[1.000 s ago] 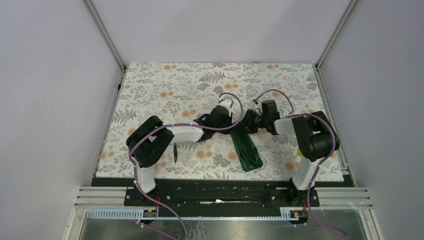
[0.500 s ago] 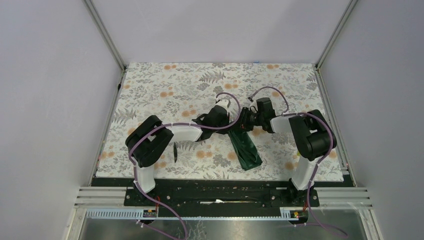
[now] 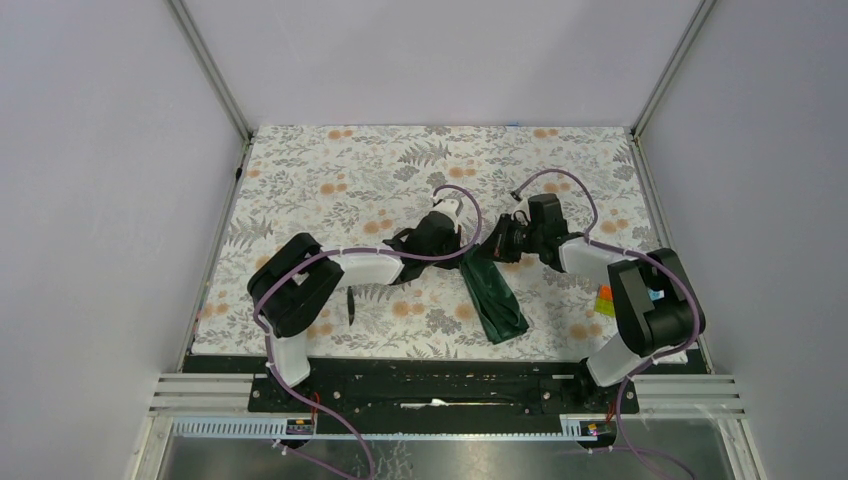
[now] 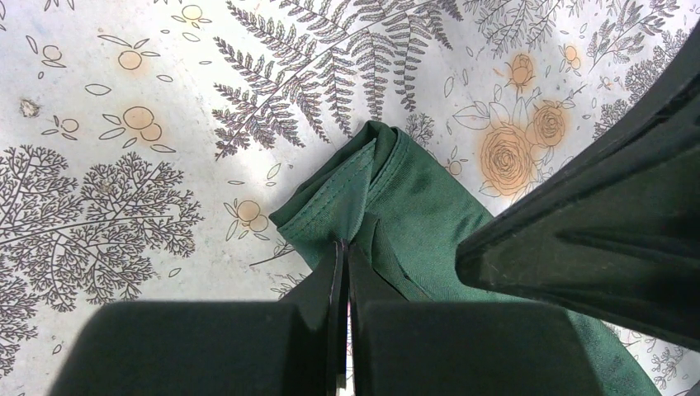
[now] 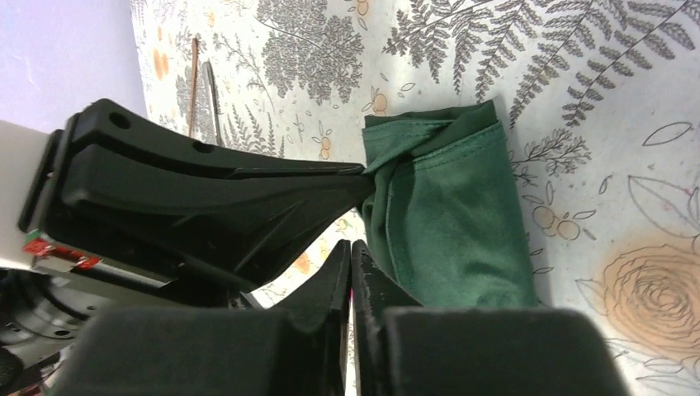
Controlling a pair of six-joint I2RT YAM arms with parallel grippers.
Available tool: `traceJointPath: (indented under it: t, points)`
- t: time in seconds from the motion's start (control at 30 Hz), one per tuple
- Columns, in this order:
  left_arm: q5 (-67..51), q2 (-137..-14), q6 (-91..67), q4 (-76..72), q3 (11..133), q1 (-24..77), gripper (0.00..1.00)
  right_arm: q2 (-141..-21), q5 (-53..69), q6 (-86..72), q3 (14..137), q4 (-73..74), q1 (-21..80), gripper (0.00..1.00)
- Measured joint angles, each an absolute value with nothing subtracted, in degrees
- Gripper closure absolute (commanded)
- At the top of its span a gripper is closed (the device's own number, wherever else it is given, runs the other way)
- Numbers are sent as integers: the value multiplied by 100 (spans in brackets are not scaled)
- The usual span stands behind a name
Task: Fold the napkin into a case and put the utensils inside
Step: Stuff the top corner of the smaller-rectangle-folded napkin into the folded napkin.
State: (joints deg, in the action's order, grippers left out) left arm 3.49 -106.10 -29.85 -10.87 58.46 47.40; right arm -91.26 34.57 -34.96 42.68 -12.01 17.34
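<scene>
The dark green napkin [image 3: 495,300] lies folded into a long narrow case on the floral tablecloth, its far end between both grippers. My left gripper [image 4: 344,243] is shut on a fold of the napkin [image 4: 429,206] at that end. My right gripper [image 5: 351,243] is shut just beside the napkin's [image 5: 454,223] edge, with nothing seen between its fingers. Seen from above, the left gripper [image 3: 462,250] and right gripper [image 3: 492,250] sit close together. A copper spoon [image 5: 194,78] and black knife [image 5: 211,87] lie side by side on the cloth beyond the left arm, outside the case.
The knife [image 3: 351,305] shows beside the left arm's elbow. Small bright coloured blocks [image 3: 604,300] sit by the right arm near the table's right side. The tablecloth [image 3: 330,170] ends at metal frame posts and grey walls.
My right arm's elbow swung out to the right, uncovering the coloured blocks. Its jaws narrowed to shut. The left gripper kept its hold on the napkin's end.
</scene>
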Motion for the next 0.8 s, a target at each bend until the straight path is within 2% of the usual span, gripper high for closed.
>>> traceJointPath:
  t: [0.4,0.8]
  points:
    - [316,-10610,-2989,-1087,5848,4740,100,-10051,3542,-3653,4399,-1570,1712,100]
    - [255,-10610,-3006,-1085,5848,4740,100,-10416,3566,-3990,4410,-2241,1885,100]
